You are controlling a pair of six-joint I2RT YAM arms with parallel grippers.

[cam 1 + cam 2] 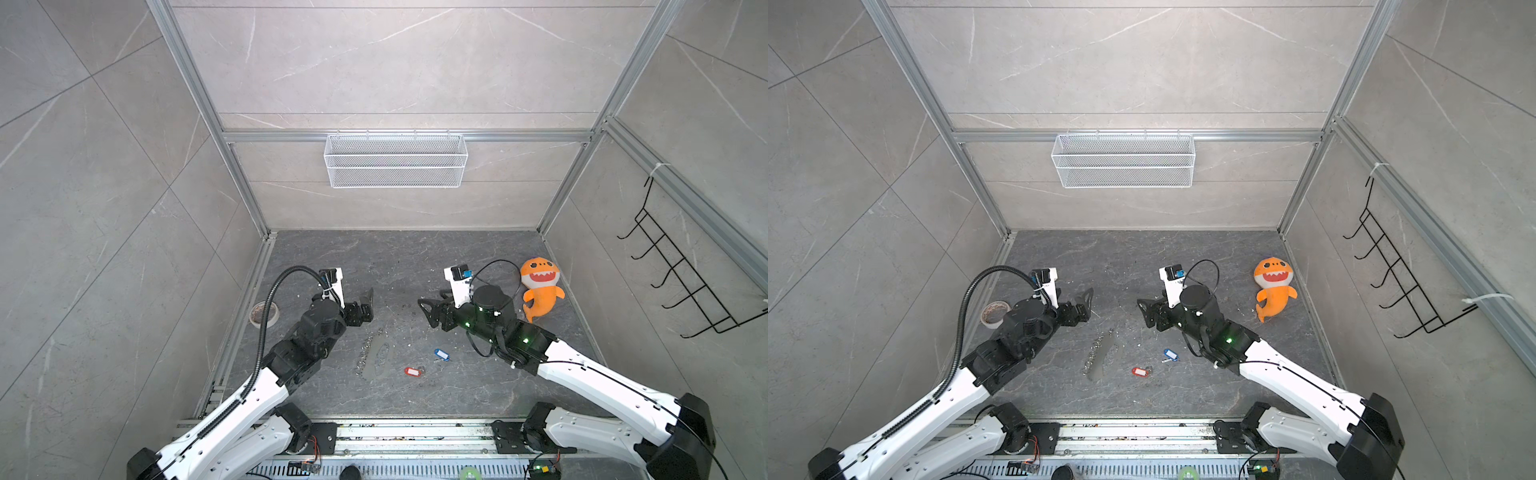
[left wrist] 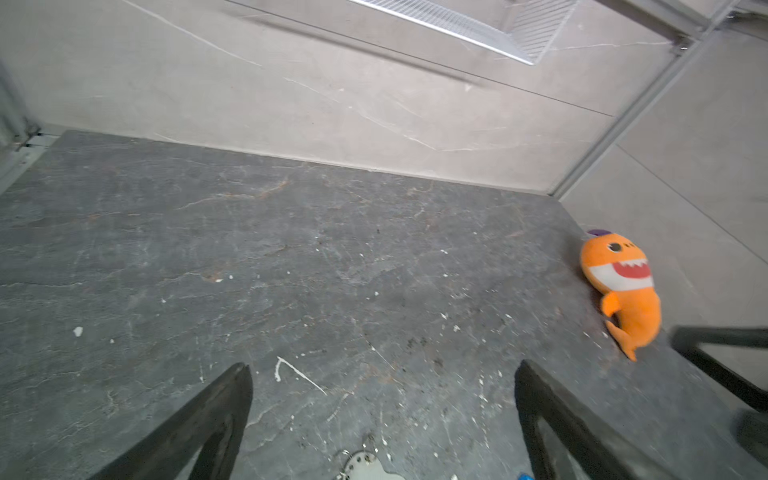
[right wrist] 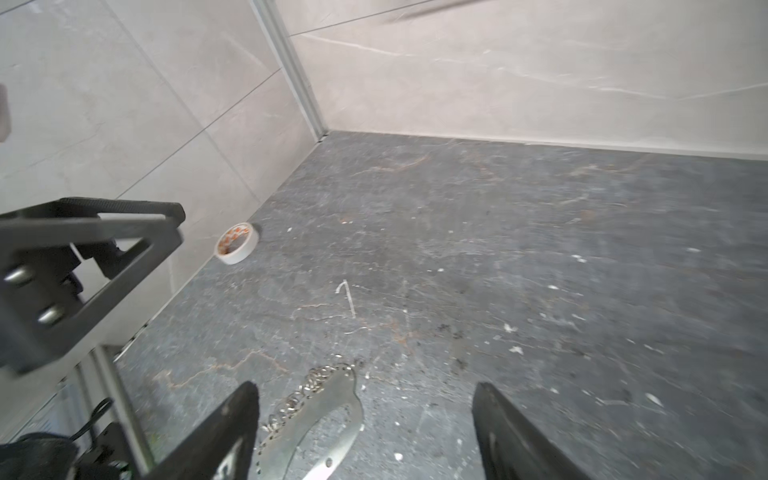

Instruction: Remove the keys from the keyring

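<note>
Hovering above the desk (image 1: 415,257), the two arms face each other across the middle. The left claw (image 2: 384,368) is spread wide with nothing in it. The right claw (image 3: 365,386) stands wide apart too, and bare.

The keyring (image 1: 378,358) lies flat on the desk, nearer the arms' bases than either claw, with its row of small rings along the edge toward the left arm. The blue key (image 1: 441,354) lies well clear of it on the right arm's side. The red key (image 1: 412,372) lies near the ring's near end, with bare desk showing between them. In both top views neither key touches the ring, so I'd judge the job done, or as good as. Whether anything tiny hangs on those small rings I cannot tell from here.

What's left, I think, is to get out clean. In its wrist view the ring's far end shows between the right claw's tips, so that claw is the one to watch. It ought to go up first and then back, kept wide, never dragging low across the ring or toward the blue key. The left has mostly bare desk beneath it and little to fear. The tape (image 1: 264,312) and the shark (image 1: 540,289) by the walls are well out of the way.
</note>
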